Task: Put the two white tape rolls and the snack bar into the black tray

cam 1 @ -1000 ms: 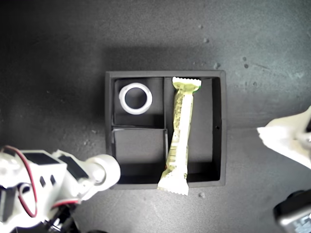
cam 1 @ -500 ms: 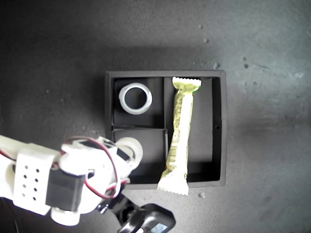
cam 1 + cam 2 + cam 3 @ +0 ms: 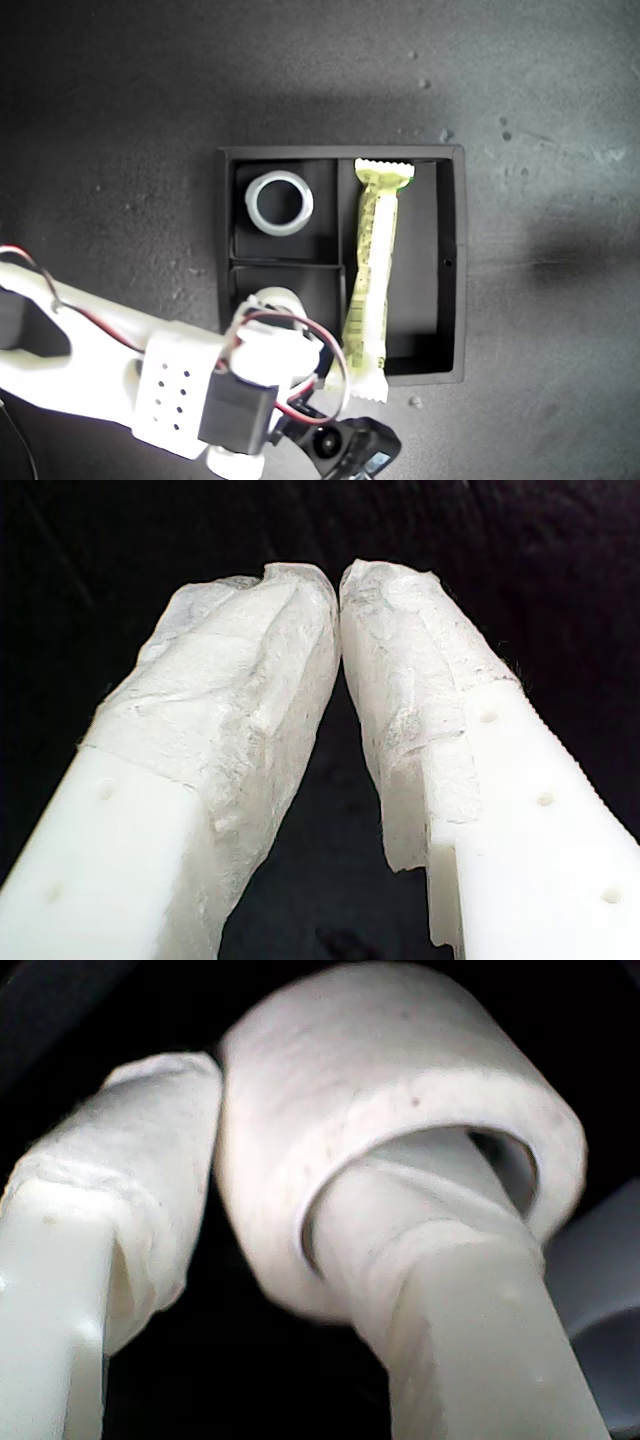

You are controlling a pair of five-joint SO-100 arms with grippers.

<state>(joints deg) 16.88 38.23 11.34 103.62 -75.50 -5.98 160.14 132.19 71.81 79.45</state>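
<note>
The fingers (image 3: 120,1210) of my second gripper (image 3: 300,1210) hold a white tape roll (image 3: 400,1130), one taped finger pressed against its outer wall and the other passed through its open centre; in the exterior view that arm (image 3: 110,370) reaches in from the exterior view's lower left, and the held roll (image 3: 272,302) shows above the lower small compartment of the black tray (image 3: 455,260), though whether it touches the floor there I cannot tell. Just above it in that view, the second white tape roll (image 3: 280,202) lies flat in the upper small compartment. To the right of both, the snack bar (image 3: 372,275) lies lengthwise in the long compartment, its upper serrated end inside near the far wall and its lower end lying over the tray's near rim. The tray sits on a dark grey worktop (image 3: 550,120). My first gripper (image 3: 340,590) appears only in its own wrist view; its taped fingers (image 3: 240,680) are closed with the tips touching and nothing between them, against a black background.
</note>
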